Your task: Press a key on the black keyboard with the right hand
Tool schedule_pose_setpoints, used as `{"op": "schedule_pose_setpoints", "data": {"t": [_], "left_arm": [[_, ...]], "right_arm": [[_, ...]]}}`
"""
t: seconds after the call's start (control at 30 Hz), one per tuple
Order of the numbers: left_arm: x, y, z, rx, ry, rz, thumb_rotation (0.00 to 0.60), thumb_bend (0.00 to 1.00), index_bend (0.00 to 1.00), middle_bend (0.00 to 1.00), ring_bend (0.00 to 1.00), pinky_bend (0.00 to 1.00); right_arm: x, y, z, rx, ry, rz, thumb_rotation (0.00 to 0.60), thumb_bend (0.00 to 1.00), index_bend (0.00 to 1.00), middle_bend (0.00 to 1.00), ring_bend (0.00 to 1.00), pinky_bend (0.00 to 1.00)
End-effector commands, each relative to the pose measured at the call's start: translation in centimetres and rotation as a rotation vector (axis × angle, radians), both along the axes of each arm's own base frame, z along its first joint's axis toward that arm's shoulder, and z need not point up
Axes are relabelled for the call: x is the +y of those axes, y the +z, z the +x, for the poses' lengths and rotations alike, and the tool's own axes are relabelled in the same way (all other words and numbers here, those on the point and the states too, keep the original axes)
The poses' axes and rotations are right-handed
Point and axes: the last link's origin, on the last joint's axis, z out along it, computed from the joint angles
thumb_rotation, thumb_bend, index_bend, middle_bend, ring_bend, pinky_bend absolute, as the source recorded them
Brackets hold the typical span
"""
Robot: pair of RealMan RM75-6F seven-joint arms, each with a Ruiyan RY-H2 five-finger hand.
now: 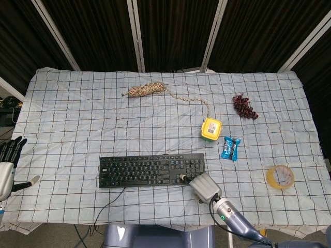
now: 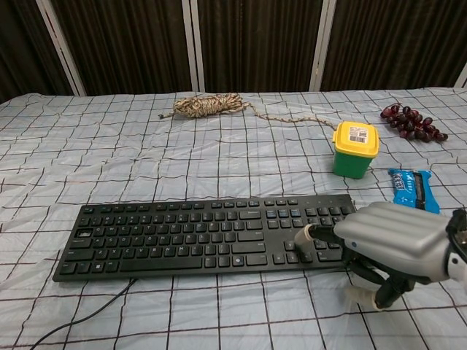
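The black keyboard point(image 1: 151, 170) point(image 2: 204, 234) lies flat near the table's front edge, its cable trailing off the front. My right hand point(image 1: 205, 188) point(image 2: 390, 239) sits at the keyboard's right end, one fingertip point(image 2: 303, 236) stretched out and touching a key in the lower right block, the other fingers curled under the palm. It holds nothing. My left hand point(image 1: 7, 166) hangs off the table's left edge, fingers apart and empty, far from the keyboard; the chest view does not show it.
A yellow-lidded green tub point(image 1: 211, 128) point(image 2: 354, 149) and a blue snack packet point(image 1: 230, 148) point(image 2: 413, 189) lie behind my right hand. Further off are grapes point(image 1: 244, 107) and a coiled rope point(image 1: 146, 90); a roll of yellow tape point(image 1: 280, 176) lies to the right of my right hand.
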Motion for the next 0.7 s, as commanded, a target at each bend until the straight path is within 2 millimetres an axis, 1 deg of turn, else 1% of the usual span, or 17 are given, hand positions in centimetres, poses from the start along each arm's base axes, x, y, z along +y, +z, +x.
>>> {"op": "schedule_pose_setpoints", "data": {"t": [0.03, 0.2, 0.27, 0.3, 0.33, 0.4, 0.47, 0.5, 0.53, 0.57, 0.6, 0.63, 0.7], "left_arm": [[0.0, 0.0, 0.0, -0.001, 0.000, -0.001, 0.600, 0.00, 0.00, 0.00, 0.00, 0.00], [-0.1, 0.0, 0.0, -0.001, -0.003, -0.002, 0.600, 0.00, 0.00, 0.00, 0.00, 0.00], [-0.1, -0.1, 0.0, -0.001, -0.004, -0.002, 0.600, 0.00, 0.00, 0.00, 0.00, 0.00], [-0.1, -0.1, 0.1, -0.004, -0.005, -0.004, 0.600, 0.00, 0.00, 0.00, 0.00, 0.00], [-0.1, -0.1, 0.1, -0.005, -0.005, -0.005, 0.600, 0.00, 0.00, 0.00, 0.00, 0.00], [-0.1, -0.2, 0.1, -0.003, -0.006, -0.007, 0.600, 0.00, 0.00, 0.00, 0.00, 0.00], [-0.1, -0.2, 0.1, -0.002, -0.007, -0.006, 0.600, 0.00, 0.00, 0.00, 0.00, 0.00], [-0.1, -0.2, 0.1, -0.002, -0.008, -0.006, 0.600, 0.00, 0.00, 0.00, 0.00, 0.00], [-0.1, -0.2, 0.1, -0.002, -0.010, -0.005, 0.600, 0.00, 0.00, 0.00, 0.00, 0.00], [-0.2, -0.2, 0.2, -0.001, -0.012, -0.004, 0.600, 0.00, 0.00, 0.00, 0.00, 0.00], [-0.2, -0.3, 0.2, 0.002, -0.014, -0.006, 0.600, 0.00, 0.00, 0.00, 0.00, 0.00], [-0.2, -0.3, 0.2, 0.004, -0.016, -0.006, 0.600, 0.00, 0.00, 0.00, 0.00, 0.00], [-0.4, -0.5, 0.3, 0.008, -0.020, -0.009, 0.600, 0.00, 0.00, 0.00, 0.00, 0.00]], "right_arm": [[-0.2, 0.9, 0.2, 0.001, 0.017, -0.028, 0.600, 0.39, 0.11, 0.80, 0.75, 0.66], [-0.5, 3.2, 0.3, -0.022, 0.026, -0.102, 0.600, 0.39, 0.10, 0.80, 0.75, 0.66], [-0.4, 4.4, 0.1, -0.034, 0.030, -0.135, 0.600, 0.39, 0.09, 0.78, 0.72, 0.66], [-0.4, 5.5, -0.3, -0.042, 0.032, -0.170, 0.600, 0.39, 0.08, 0.75, 0.69, 0.64], [-0.2, 6.0, -0.6, -0.047, 0.032, -0.181, 0.600, 0.39, 0.06, 0.70, 0.64, 0.61], [0.1, 7.2, -1.2, -0.062, 0.027, -0.211, 0.600, 0.38, 0.03, 0.55, 0.50, 0.53], [0.5, 8.2, -1.7, -0.076, 0.021, -0.237, 0.600, 0.35, 0.00, 0.33, 0.30, 0.40], [0.6, 8.6, -2.0, -0.082, 0.018, -0.248, 0.600, 0.34, 0.00, 0.27, 0.23, 0.35], [0.9, 9.4, -2.5, -0.092, 0.012, -0.271, 0.600, 0.31, 0.00, 0.20, 0.14, 0.27], [1.2, 10.4, -3.2, -0.102, -0.003, -0.304, 0.600, 0.28, 0.00, 0.13, 0.07, 0.22], [1.8, 11.7, -4.0, -0.118, -0.016, -0.347, 0.600, 0.25, 0.00, 0.10, 0.04, 0.20], [2.2, 12.5, -4.6, -0.125, -0.025, -0.372, 0.600, 0.21, 0.00, 0.06, 0.01, 0.17], [2.9, 14.2, -5.9, -0.148, -0.053, -0.435, 0.600, 0.14, 0.00, 0.02, 0.00, 0.14]]}}
